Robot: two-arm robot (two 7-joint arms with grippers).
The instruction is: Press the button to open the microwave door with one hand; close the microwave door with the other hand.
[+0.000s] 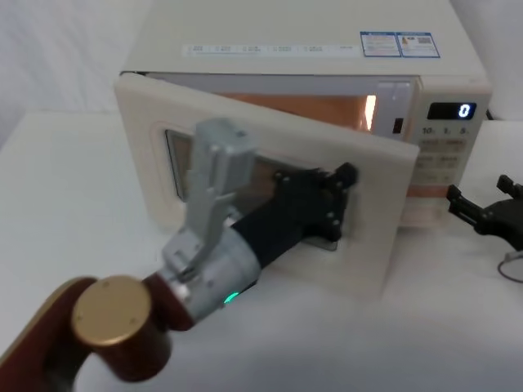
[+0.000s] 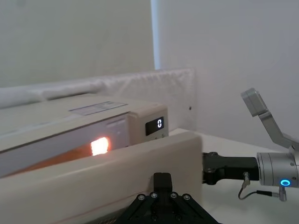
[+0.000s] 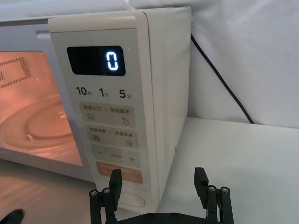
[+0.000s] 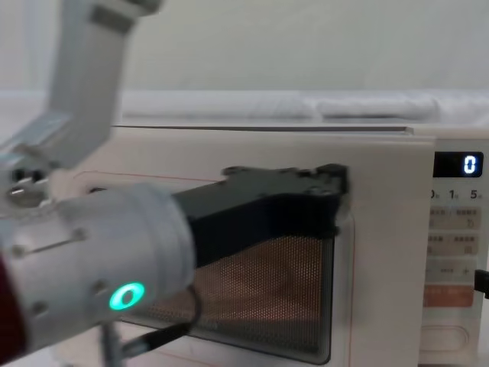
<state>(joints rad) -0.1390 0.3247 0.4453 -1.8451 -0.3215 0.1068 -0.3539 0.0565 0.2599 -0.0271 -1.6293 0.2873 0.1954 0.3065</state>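
Note:
The cream microwave door (image 1: 384,245) stands partly open, swung out from its left hinge, and the cavity behind it glows orange. My left gripper (image 1: 346,176) is shut and rests against the door's outer face, near the right side of the dark window (image 4: 260,298); it also appears at the door's top edge (image 2: 162,179). To the right of the microwave, my right gripper (image 1: 480,193) hovers open and clear of the control panel. The large cream button (image 3: 133,201) sits at the bottom of that panel, just ahead of the right gripper (image 3: 158,183) and partly behind one finger.
The display (image 3: 112,60) reads 0 above several small keys and an orange key (image 3: 119,172). A black cable (image 3: 219,79) runs down behind the microwave's right side. A thin wire (image 1: 511,265) lies by the right arm. White table (image 1: 65,212) spreads on both sides.

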